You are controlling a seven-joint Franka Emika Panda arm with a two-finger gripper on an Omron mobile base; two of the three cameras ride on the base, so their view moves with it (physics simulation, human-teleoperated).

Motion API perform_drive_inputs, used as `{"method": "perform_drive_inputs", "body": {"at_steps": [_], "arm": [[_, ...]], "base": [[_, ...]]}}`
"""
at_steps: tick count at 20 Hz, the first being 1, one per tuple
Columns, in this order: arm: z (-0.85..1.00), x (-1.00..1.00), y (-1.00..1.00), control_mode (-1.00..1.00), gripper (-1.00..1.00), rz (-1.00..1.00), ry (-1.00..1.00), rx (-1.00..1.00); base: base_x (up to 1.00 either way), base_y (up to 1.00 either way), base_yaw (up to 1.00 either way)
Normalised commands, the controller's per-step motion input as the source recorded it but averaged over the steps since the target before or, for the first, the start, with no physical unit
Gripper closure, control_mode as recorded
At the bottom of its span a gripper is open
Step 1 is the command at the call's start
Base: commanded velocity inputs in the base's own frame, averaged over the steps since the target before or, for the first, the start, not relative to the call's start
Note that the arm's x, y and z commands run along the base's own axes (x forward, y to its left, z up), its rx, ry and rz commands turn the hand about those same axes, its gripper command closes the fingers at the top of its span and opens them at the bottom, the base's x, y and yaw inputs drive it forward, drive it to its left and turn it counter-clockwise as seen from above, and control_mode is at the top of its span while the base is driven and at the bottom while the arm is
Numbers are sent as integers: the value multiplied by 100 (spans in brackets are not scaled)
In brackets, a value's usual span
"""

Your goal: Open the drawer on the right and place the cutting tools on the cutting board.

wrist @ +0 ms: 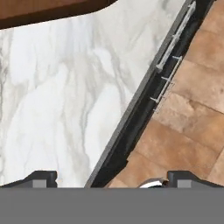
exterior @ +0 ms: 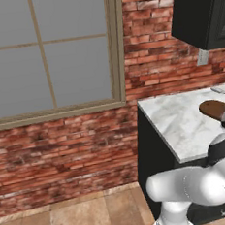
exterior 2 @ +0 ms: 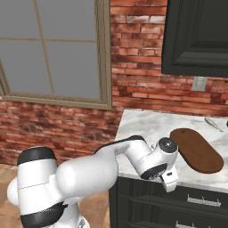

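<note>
The robot's white elbow bulges closest in the left base view, low at the right, and past it the marble countertop runs back to the brick wall, with the rounded end of the reddish-brown cutting board lying flat near the right edge and a slim silver-grey tool on the marble just behind it, by the wall. In the right base view the arm reaches across to the counter's front edge, where the gripper hangs just over the lip in front of the dark drawer fronts, which sit flush with their bar handles; the board lies just beyond and to the right of the hand, apart from it, and the slim tool rests further back, clear of the board. In the hand view the two finger tips stand spread as wide as they go, gripping nothing, straddling the counter's edge with marble on one side and floor tiles on the other; the board's corner shows at the top.
</note>
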Motion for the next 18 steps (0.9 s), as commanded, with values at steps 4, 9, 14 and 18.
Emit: {"method": "perform_drive_inputs", "body": {"at_steps": [4,9,14,18], "arm": [[-11,0,-62,-100,-100,-20,-8,24],[-11,-18,-54,-100,-100,-10,-3,12],[-24,-32,-45,-100,-100,-6,-8,7],[-34,-32,-36,-100,-100,-8,-25,8]], "base": [[0,0,0],[0,0,0],[0,0,0],[0,0,0]]}}
